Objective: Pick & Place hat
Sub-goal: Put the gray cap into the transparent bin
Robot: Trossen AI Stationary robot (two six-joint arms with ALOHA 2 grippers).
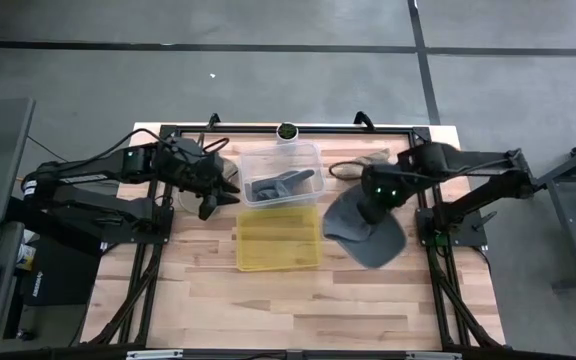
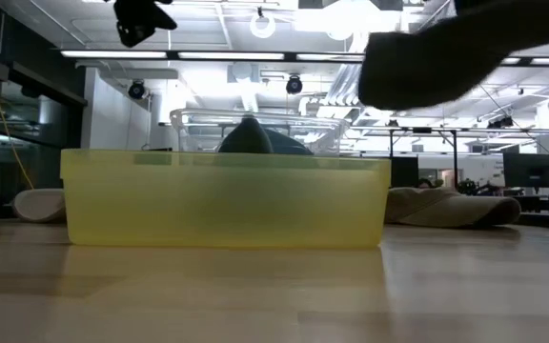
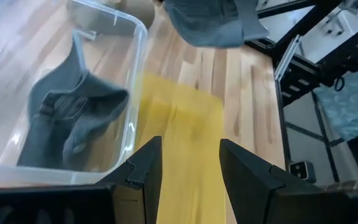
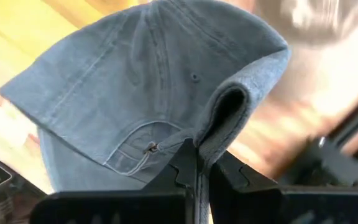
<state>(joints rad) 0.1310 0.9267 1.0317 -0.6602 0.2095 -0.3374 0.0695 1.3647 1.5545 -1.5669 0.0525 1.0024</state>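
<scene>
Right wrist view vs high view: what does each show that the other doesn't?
Only the right wrist view: the right gripper with its jaws shut on a fold of the grey cap, stitching and back strap visible. Only the high view: the left gripper beside the clear bin holding another grey cap, and the yellow bin. Both: the held cap and wooden table.

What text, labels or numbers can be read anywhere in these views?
None can be read.
Grey cap held by the right gripper: stitching only, no logo or lettering visible.
Yellow bin and clear bin: no labels visible.
Monitors in the room behind the table: too small and blurred to read.
</scene>
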